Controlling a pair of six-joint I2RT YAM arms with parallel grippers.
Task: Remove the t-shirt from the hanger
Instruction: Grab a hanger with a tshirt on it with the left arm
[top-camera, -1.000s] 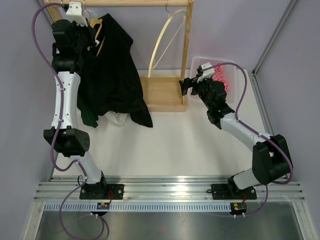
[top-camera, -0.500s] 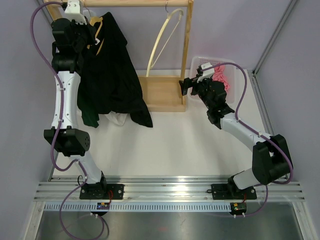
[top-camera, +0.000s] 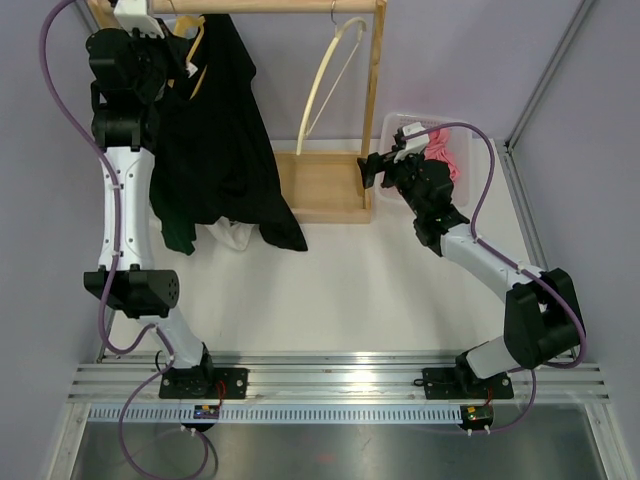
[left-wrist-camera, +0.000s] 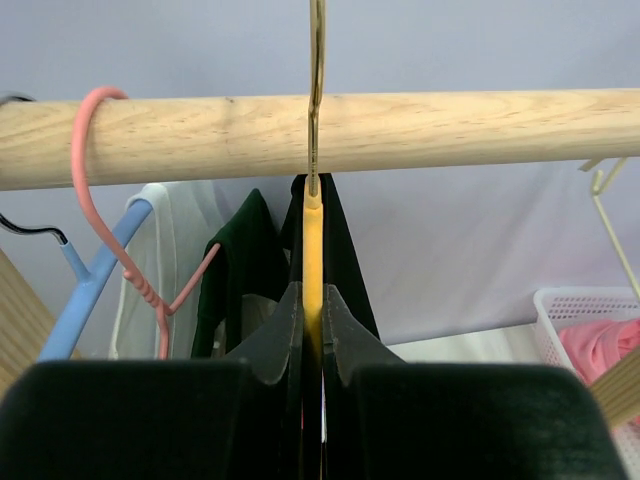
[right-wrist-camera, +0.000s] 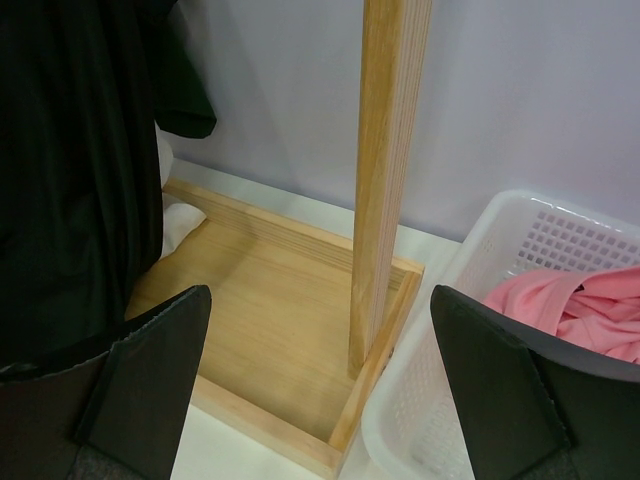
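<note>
The left gripper (left-wrist-camera: 312, 330) is clamped on the yellow neck of the hanger (left-wrist-camera: 313, 240), just under the wooden rail (left-wrist-camera: 450, 130); the black t-shirt (top-camera: 225, 150) hangs from that hanger at the left end of the rack, its hem draping down to the table. The step in hand looks like lifting the hanger free; done well, the grip stays firm and the metal hook (left-wrist-camera: 316, 100) rises straight up until it clears the rail, then comes toward the arms, away from the pink hanger (left-wrist-camera: 95, 180) and blue hanger (left-wrist-camera: 90, 290) just beside it on the left; a sideways tug risks snagging those or the white garment (left-wrist-camera: 165, 250).

The left arm stands tall, stretched up and back with its wrist level at the rail; the empty cream hanger (top-camera: 325, 80) hangs well apart to the right. The right gripper (top-camera: 370, 170) has its fingers wide apart with nothing between them; its arm is low and bent, reaching in beside the rack post (right-wrist-camera: 390, 150), with the white basket (top-camera: 395, 125) of pink cloth (right-wrist-camera: 580, 300) close by.
</note>
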